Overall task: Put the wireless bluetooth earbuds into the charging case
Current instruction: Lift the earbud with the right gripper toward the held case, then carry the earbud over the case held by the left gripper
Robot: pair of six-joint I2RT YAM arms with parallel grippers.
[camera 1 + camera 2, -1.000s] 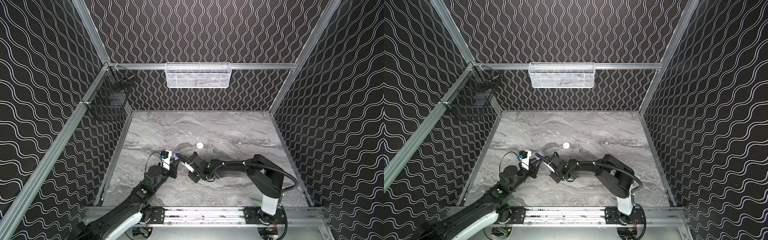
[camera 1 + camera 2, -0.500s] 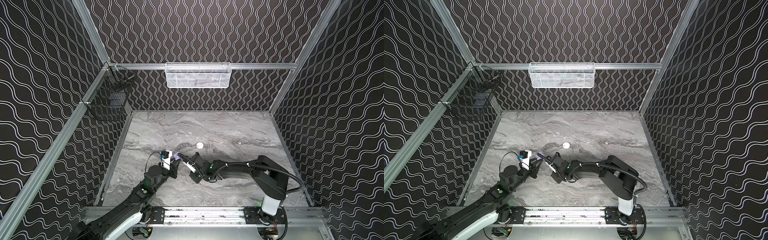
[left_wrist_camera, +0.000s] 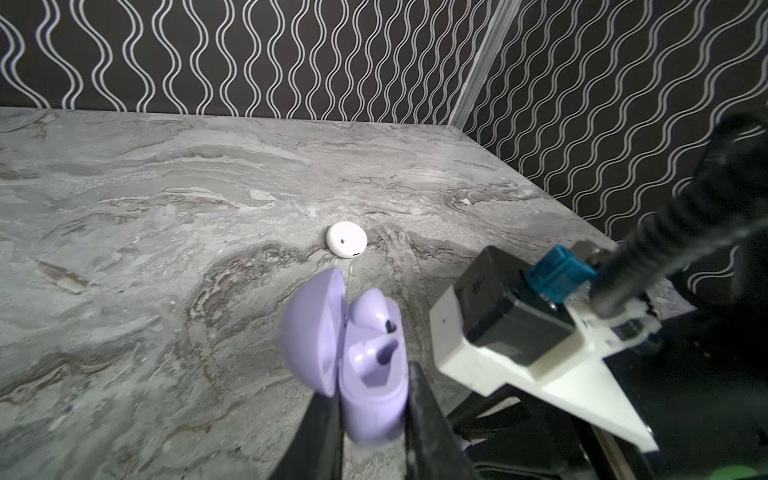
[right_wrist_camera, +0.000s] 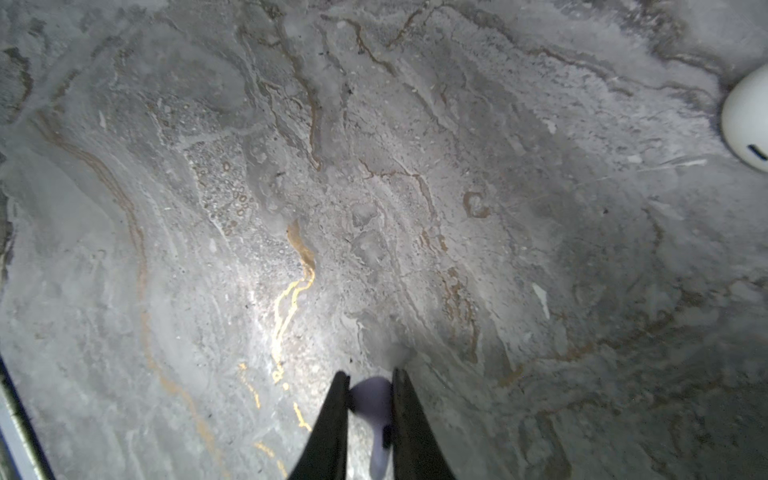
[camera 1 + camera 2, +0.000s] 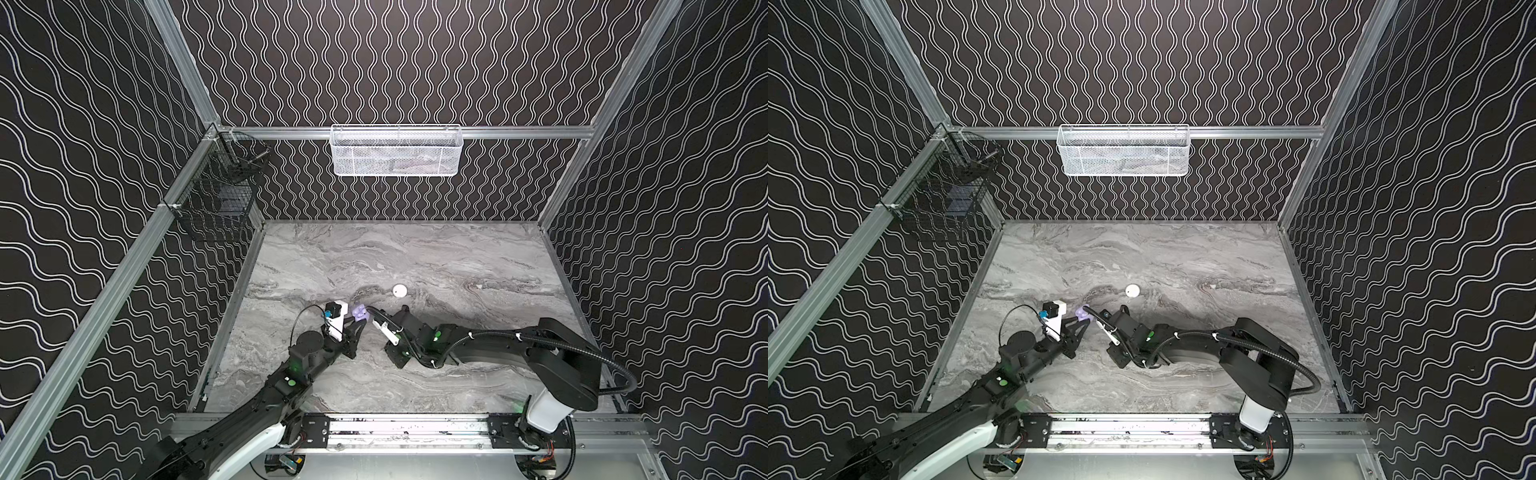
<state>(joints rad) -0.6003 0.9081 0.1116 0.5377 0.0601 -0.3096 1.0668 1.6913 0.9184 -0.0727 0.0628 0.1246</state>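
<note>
Grey marble desk [image 5: 457,257]. Your left end effector [image 3: 372,409] is clamped on the lavender charging case [image 3: 311,332], lid open. Just beside it, your right end effector [image 4: 370,384] pinches a lavender earbud [image 4: 374,401]. The closed white case [image 3: 346,240] lies farther back, apart. A second lavender earbud [image 3: 370,307] sits in the open case.
</note>
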